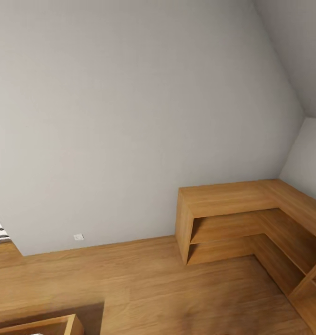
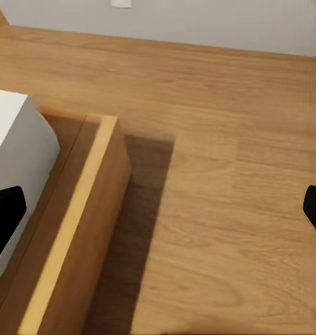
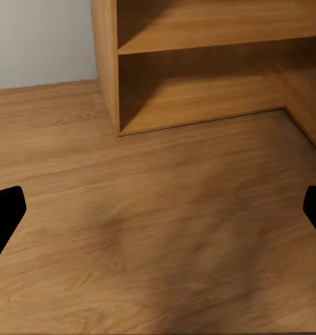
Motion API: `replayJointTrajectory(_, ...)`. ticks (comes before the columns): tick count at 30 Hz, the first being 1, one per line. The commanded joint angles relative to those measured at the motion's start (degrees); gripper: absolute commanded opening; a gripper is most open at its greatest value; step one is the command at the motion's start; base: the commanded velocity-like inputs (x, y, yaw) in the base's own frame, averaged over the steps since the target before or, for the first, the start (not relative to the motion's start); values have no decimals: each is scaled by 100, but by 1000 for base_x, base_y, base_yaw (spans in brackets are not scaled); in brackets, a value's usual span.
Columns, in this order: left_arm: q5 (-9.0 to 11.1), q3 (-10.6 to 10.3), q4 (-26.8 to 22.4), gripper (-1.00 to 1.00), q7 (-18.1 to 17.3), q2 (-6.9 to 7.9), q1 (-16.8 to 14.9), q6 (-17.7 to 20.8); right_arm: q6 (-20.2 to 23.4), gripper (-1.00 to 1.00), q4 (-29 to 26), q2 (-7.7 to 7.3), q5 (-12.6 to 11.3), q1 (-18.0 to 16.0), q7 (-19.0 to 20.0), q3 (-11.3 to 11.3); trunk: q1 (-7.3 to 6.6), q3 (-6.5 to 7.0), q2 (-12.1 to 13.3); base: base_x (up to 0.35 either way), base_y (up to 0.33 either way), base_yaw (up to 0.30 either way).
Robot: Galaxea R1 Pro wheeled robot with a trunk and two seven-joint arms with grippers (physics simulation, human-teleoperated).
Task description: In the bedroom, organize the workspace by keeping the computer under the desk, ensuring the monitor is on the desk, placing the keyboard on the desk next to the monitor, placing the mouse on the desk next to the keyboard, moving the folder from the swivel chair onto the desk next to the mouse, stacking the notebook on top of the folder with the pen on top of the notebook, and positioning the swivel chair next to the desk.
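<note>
Bare wooden floor lies open ahead. An L-shaped wooden shelf unit blocks the right corner; a wooden box frame stands low left.

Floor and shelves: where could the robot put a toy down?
The wooden floor between the grey wall and the corner shelf unit is bare. The shelf unit's top and its open shelves look bare too. It is tighter by the wooden box at the left gripper.

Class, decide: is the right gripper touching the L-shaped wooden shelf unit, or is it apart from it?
Apart. In the right wrist view the right gripper hangs open over bare wooden floor, and a broad stretch of floor separates its fingertips from the L-shaped wooden shelf unit.
</note>
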Motion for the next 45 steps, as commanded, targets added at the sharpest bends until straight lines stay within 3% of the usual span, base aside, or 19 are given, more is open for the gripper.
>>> replayJointTrajectory(1,-3,-48,-1,100,59,0,-3,-10,-17,100,9,1,61,-8,-24,-46,4,-13,-12,61,0,-262)
replayJointTrajectory(14,-4,-53,0,100,58,0,-3,-10,-17,100,9,0,67,-7,-24,-40,4,-13,-12,53,0,-263)
replayJointTrajectory(45,-4,-46,0,100,66,0,-3,-10,-24,100,9,0,78,-8,-16,-38,4,-13,-12,296,42,-277)
